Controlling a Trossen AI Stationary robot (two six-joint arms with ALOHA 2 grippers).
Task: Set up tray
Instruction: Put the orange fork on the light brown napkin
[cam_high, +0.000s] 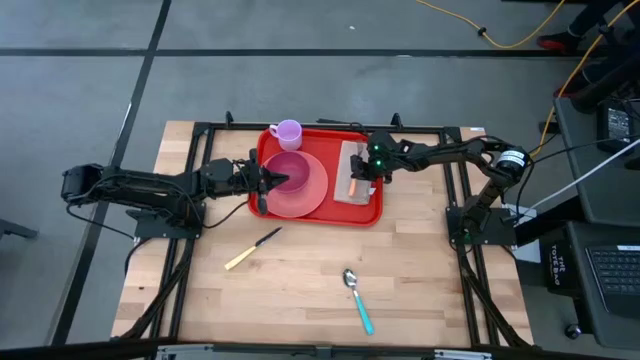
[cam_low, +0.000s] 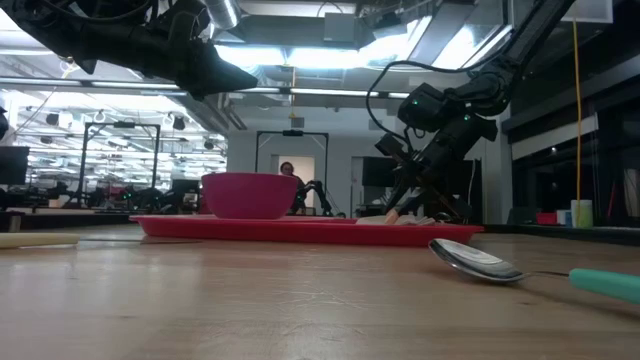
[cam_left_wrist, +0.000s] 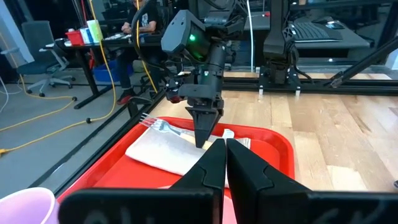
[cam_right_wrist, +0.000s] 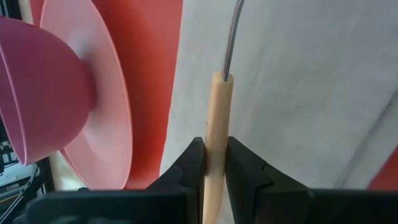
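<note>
One counter (cam_high: 300, 290), wooden. One tray (cam_high: 372, 213), red, toward its far edge, between the two arms. On the tray: one pink plate (cam_high: 312, 190); one napkin (cam_high: 352, 170), white; one magenta bowl (cam_high: 288, 170) on the plate; one lilac cup (cam_high: 288, 131) at the far corner; one fork (cam_left_wrist: 155, 124) on the napkin. On bare counter: one knife (cam_high: 251, 250); one spoon (cam_high: 358, 298), teal-handled. Two grippers: left gripper (cam_high: 270, 180) closed, empty, high above the bowl; right gripper (cam_right_wrist: 211, 163) pinching the fork's cream handle
</note>
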